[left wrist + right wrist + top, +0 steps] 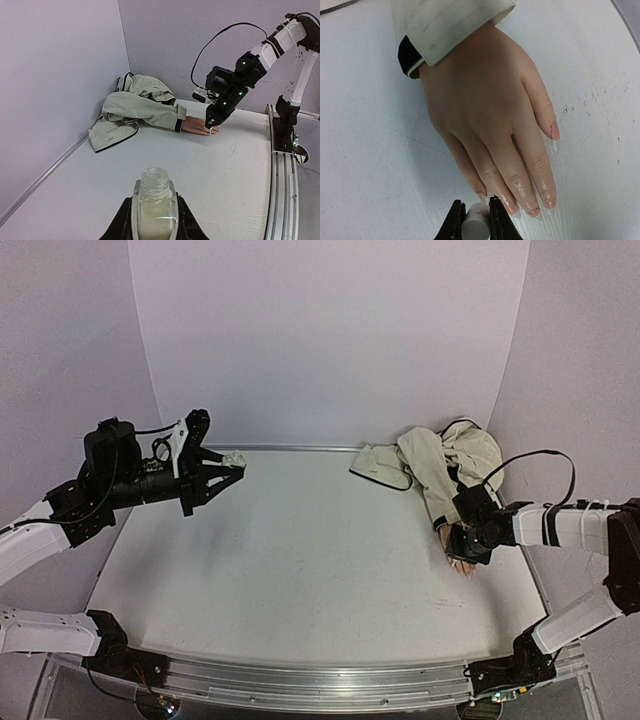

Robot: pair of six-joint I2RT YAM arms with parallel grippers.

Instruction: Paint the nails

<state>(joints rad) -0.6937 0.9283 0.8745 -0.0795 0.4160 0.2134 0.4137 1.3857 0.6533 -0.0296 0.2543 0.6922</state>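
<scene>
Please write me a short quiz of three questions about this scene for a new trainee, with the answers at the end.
1. True or false: the small peach mannequin hand lies palm down on the white table.
2. What does the left gripper hold?
A) a small translucent bottle with no cap
B) a red sponge
C) nothing
3. Fill in the blank: the right gripper, shut on a small white cylinder, is at the mannequin hand's ____ (wrist or fingertips).

Key: 1 true; 2 A; 3 fingertips.
</scene>
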